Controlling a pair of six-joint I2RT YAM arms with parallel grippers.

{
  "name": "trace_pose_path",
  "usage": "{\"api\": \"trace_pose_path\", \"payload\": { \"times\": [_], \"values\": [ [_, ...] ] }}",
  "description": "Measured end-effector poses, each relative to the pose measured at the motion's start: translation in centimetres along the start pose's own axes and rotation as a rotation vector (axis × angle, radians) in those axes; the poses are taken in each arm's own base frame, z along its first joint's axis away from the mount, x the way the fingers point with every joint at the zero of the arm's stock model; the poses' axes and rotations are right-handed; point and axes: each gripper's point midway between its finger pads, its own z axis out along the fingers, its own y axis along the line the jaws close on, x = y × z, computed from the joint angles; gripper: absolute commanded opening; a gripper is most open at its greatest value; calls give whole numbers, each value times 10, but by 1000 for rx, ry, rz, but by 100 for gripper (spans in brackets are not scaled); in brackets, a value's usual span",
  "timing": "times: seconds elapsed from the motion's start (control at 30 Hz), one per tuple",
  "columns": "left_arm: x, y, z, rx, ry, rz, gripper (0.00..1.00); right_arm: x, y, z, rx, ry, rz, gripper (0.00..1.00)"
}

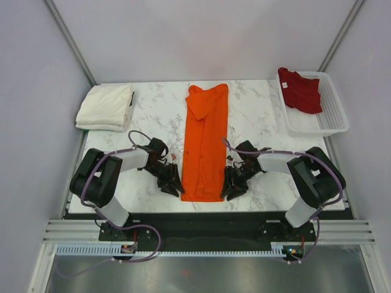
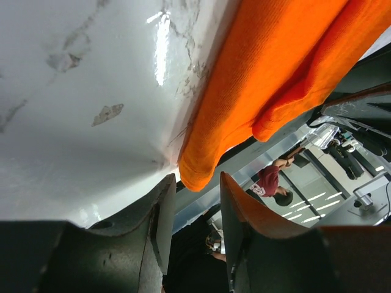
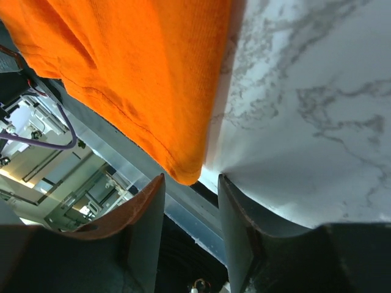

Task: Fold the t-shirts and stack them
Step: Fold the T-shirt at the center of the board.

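Two grippers with jaws spread flank the near hem of the orange t-shirt [image 1: 204, 146], a long strip down the table's [image 1: 153, 116] middle. The left gripper [image 2: 195, 183] is at its near-left corner and the right gripper [image 3: 190, 183] at its near-right, neither pinching it. The cream-white t-shirt [image 1: 105, 107] lies folded far left. The dark red t-shirt [image 1: 300, 90] sits in the basket [image 1: 333, 125] far right.

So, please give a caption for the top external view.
Left fingers and right fingers open at the orange shirt's near corners.
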Motion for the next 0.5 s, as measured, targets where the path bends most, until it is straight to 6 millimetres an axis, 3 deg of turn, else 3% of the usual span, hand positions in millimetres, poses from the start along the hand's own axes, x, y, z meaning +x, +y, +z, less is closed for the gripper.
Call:
{"api": "trace_pose_path", "payload": {
  "times": [0.27, 0.33, 0.37, 0.5],
  "values": [
    [2, 0, 5, -1, 18, -11, 31, 2, 4, 8, -4, 36, -1, 41],
    [2, -1, 5, 4, 18, -7, 27, 1, 5, 9, -6, 40, -2, 36],
    [2, -2, 6, 6, 19, -5, 25, 1, 5, 10, -7, 39, -2, 28],
    [2, -2, 8, 10, 30, -9, 10, -2, 4, 11, -5, 30, -9, 22]
  ]
}}
